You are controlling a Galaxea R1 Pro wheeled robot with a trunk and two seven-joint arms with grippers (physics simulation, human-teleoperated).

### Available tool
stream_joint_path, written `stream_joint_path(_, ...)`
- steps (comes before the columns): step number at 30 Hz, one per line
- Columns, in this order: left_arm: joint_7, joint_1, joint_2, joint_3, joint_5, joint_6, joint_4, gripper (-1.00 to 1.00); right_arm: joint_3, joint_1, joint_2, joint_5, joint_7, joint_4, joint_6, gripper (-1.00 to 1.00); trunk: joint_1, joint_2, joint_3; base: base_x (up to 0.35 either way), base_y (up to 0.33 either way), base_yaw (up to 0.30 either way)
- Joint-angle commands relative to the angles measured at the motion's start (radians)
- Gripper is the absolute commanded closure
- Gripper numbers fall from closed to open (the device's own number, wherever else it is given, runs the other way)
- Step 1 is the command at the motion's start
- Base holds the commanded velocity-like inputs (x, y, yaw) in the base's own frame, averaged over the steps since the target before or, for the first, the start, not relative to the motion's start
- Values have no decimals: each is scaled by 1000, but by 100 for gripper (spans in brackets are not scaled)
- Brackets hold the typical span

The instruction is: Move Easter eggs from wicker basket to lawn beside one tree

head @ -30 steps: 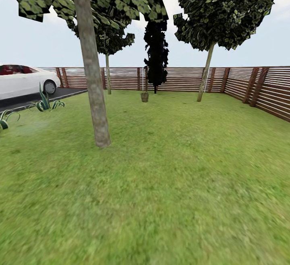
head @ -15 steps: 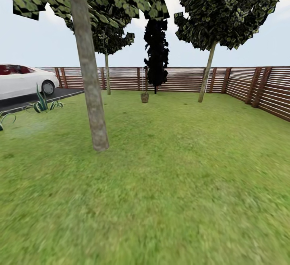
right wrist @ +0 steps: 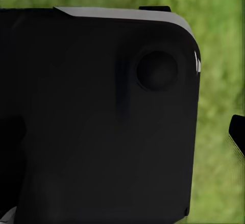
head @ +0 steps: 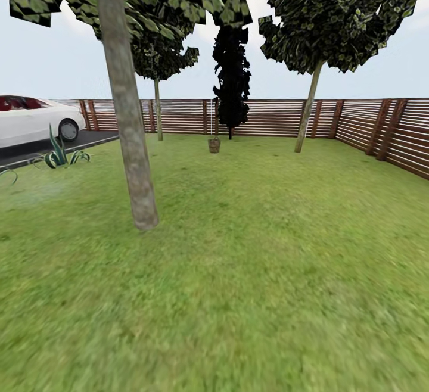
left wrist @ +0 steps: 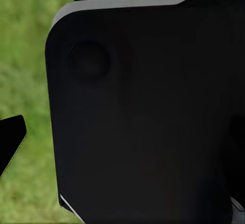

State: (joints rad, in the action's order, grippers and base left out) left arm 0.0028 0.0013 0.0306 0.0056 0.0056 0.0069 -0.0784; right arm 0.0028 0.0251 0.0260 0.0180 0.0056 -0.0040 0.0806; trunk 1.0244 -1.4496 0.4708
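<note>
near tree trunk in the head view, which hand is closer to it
Left, probably. The near tree trunk stands ahead and left of centre on the lawn, so it lies on the left arm's side and across from the right arm.

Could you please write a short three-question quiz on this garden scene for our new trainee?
1. True or false: the wicker basket stands on the paved driveway.
2. Which stands just behind the basket? A) the black columnar tree B) the white car C) the spiky plant
3. Fill in: the nearest tree rises from the ____.

Key:
1. False; it stands on the lawn.
2. A
3. lawn
</note>
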Motion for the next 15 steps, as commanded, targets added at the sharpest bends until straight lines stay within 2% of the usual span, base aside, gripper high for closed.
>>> stream_joint_path(1,0,0,0,1,1,1,-1,-100,0,0,0,2,1,1,3,-100,1,0,1,328,0,0)
stream_joint_path(15,0,0,2,2,1,1,-2,-100,0,1,0,2,1,1,4,-100,1,0,1,328,-14,0)
